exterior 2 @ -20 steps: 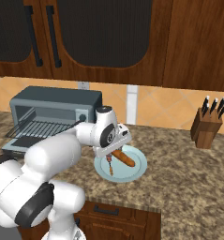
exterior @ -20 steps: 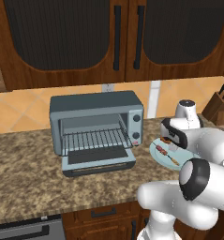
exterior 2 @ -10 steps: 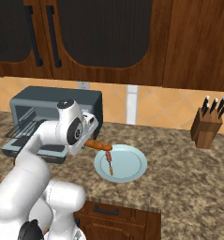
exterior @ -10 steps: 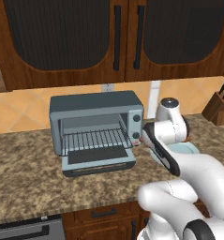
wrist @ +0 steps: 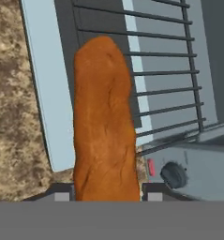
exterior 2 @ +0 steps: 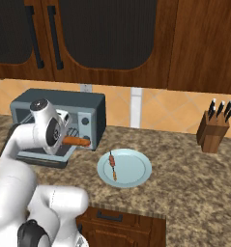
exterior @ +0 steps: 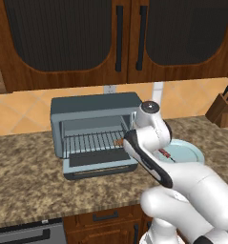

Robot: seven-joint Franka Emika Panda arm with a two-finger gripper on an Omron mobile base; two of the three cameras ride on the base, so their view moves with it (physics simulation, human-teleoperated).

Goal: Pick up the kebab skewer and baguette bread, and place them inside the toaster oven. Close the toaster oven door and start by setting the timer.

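My gripper (wrist: 106,193) is shut on the baguette bread (wrist: 104,126), a long orange-brown loaf that points from the fingers toward the toaster oven (exterior: 91,108). The baguette bread (exterior 2: 76,141) hangs level in front of the oven's right side, its far end (exterior: 119,141) at the wire rack (wrist: 166,89). The toaster oven door (exterior: 99,167) lies folded down and open on the counter. The kebab skewer (exterior 2: 112,165) lies on a pale blue plate (exterior 2: 137,170) to the right of the oven.
A knife block (exterior 2: 212,133) stands at the back right of the counter. The oven's knob panel (exterior 2: 84,124) faces the plate, with one knob (wrist: 172,174) close to my hand. Dark wooden cabinets hang above.
The arm has swung left from over the plate to the front of the oven, carrying the baguette bread with it. The skewer stays on the plate.
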